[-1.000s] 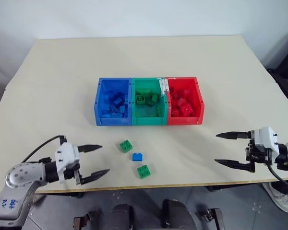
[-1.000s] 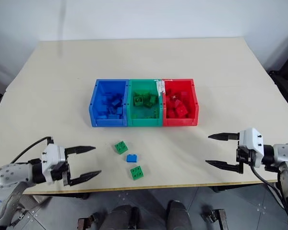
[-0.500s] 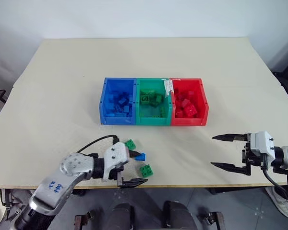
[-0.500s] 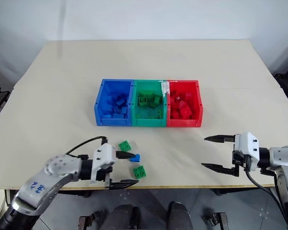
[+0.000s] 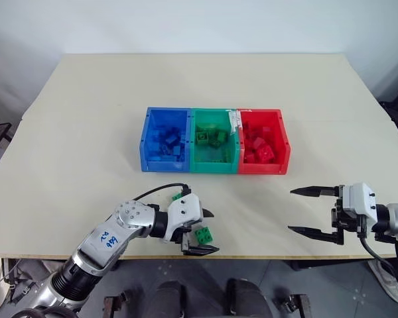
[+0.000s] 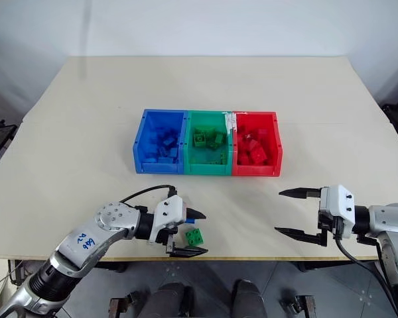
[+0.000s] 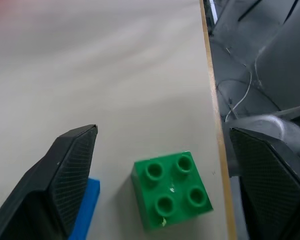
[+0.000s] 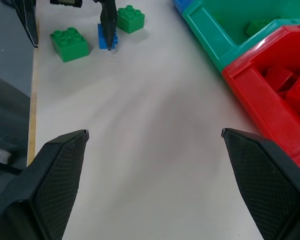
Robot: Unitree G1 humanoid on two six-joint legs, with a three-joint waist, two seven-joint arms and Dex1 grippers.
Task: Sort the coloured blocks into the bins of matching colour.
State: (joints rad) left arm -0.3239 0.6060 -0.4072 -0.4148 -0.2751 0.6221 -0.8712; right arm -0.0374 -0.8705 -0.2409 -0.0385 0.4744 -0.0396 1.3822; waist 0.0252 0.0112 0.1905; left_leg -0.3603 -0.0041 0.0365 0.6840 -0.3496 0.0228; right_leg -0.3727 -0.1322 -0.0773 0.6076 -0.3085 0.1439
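**Green block between the open left fingers at the counter's near edge**

Green, blue and green again: three loose blocks lie near the front edge of the pale counter (image 5: 86, 132). I see my left gripper (image 5: 203, 231) with its fingers spread wide, one on each side of the nearer green block (image 5: 202, 234); the fingers are clear of it and hold nothing. In the left wrist view this block (image 7: 171, 189) sits studs up just beside the counter's edge, and the blue block (image 7: 86, 210) lies just beside it, partly behind one finger. The farther green block (image 8: 130, 18) lies beyond the blue one. My right gripper (image 5: 311, 211) hovers over bare counter well to the right, fingers wide apart and empty. The bins stand in a joined row at mid-counter: blue bin (image 5: 148, 136), green bin (image 5: 213, 165), red bin (image 5: 284, 142), each containing blocks of its own colour.
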